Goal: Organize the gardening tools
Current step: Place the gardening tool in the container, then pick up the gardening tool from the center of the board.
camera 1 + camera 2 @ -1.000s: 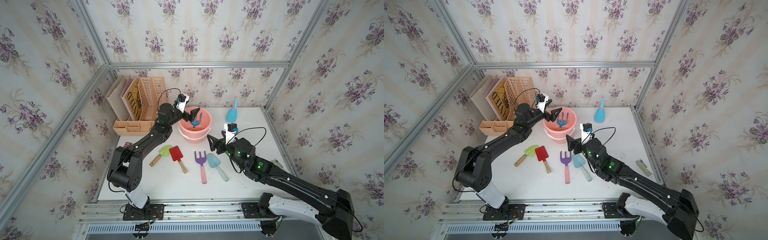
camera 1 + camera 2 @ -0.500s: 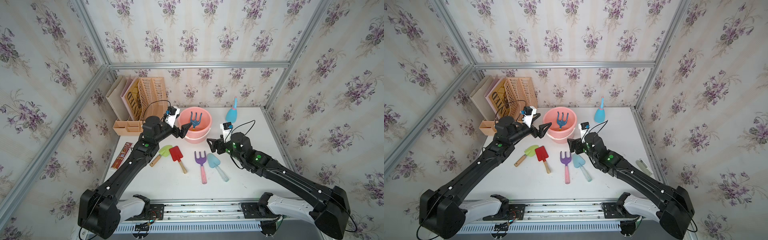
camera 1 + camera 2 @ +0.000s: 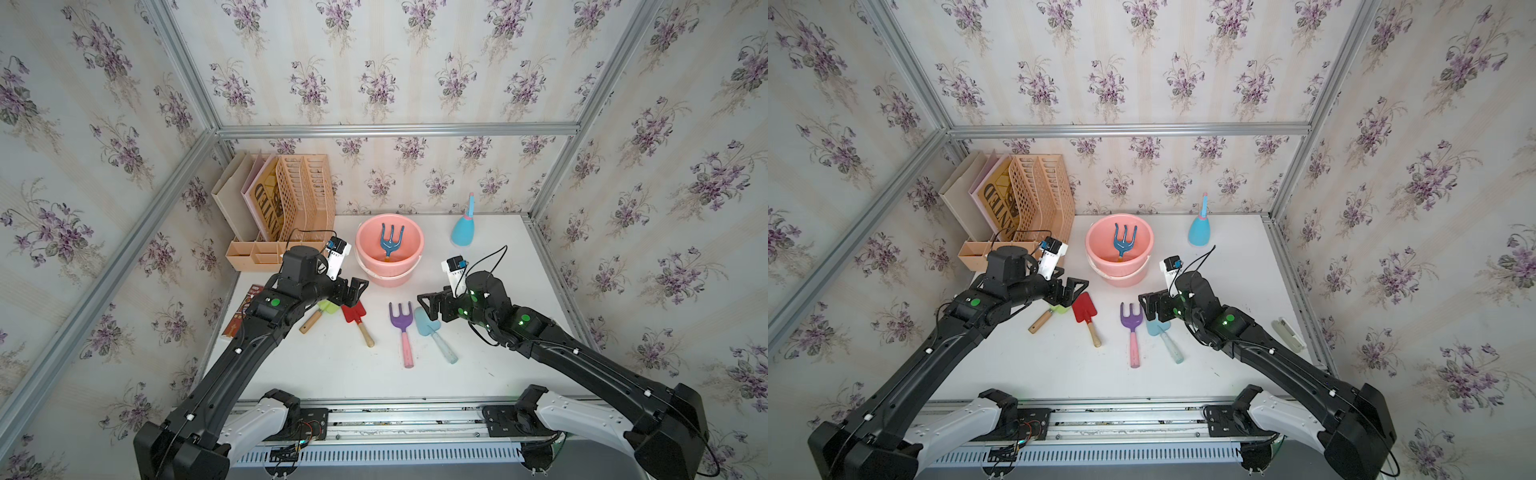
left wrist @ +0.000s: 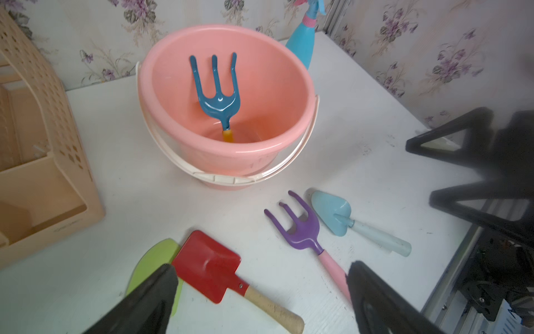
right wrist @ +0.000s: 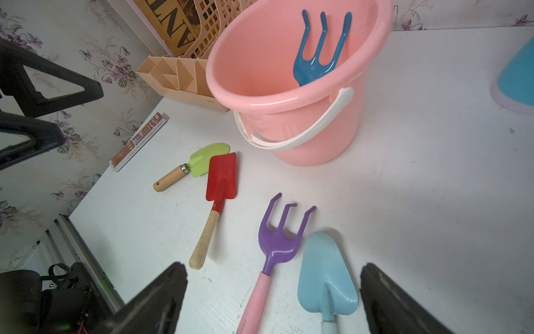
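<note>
The blue fork stands inside the pink bucket. On the table in front lie the lime spade, red spade, purple fork and light-blue trowel. The blue spray bottle stands at the back right. My left gripper hovers open over the two spade blades; in its wrist view the red spade lies between the fingers. My right gripper hangs open above the trowel's blade, and its wrist view shows the trowel and the fork's pink handle between the fingers.
A peach file rack with a compartment tray fills the back left corner. A flat red-brown box lies at the left edge. A small white object rests near the right edge.
My left gripper has pulled back from the bucket and come down over the spades, with the blue fork left in the bucket. My right gripper has edged toward the trowel.
</note>
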You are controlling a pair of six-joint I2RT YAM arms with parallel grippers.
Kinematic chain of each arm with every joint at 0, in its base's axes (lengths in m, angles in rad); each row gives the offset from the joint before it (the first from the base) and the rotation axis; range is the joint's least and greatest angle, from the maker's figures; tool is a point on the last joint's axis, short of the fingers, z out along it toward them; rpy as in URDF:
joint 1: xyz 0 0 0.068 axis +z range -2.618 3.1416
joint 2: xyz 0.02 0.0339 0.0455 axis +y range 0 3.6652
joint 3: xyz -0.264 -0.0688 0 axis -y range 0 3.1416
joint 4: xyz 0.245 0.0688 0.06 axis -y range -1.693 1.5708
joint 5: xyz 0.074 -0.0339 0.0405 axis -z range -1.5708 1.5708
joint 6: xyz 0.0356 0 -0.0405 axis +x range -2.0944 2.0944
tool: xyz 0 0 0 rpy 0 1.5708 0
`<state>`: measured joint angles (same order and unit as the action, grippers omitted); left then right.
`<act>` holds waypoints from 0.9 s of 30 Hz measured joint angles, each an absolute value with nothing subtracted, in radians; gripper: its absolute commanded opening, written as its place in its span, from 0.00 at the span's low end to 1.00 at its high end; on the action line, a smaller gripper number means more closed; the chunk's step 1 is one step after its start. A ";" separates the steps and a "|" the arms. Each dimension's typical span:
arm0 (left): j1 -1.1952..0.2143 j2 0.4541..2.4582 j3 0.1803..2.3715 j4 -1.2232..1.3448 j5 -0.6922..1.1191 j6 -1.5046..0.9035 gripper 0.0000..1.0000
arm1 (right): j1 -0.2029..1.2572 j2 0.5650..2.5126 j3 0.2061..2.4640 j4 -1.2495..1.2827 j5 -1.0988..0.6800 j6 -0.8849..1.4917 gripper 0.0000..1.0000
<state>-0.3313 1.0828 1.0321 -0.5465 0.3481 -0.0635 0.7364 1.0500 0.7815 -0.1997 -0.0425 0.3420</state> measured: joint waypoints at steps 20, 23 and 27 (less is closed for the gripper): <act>-0.241 1.578 1.275 -1.080 0.078 0.027 0.87 | 0.688 1.021 0.677 -0.123 -0.198 0.393 1.00; -0.236 1.636 1.270 -1.108 0.044 0.026 0.84 | 0.686 1.021 0.667 -0.109 -0.206 0.401 1.00; -0.229 1.688 1.273 -1.120 0.004 0.025 0.79 | 0.680 1.015 0.663 -0.097 -0.220 0.413 1.00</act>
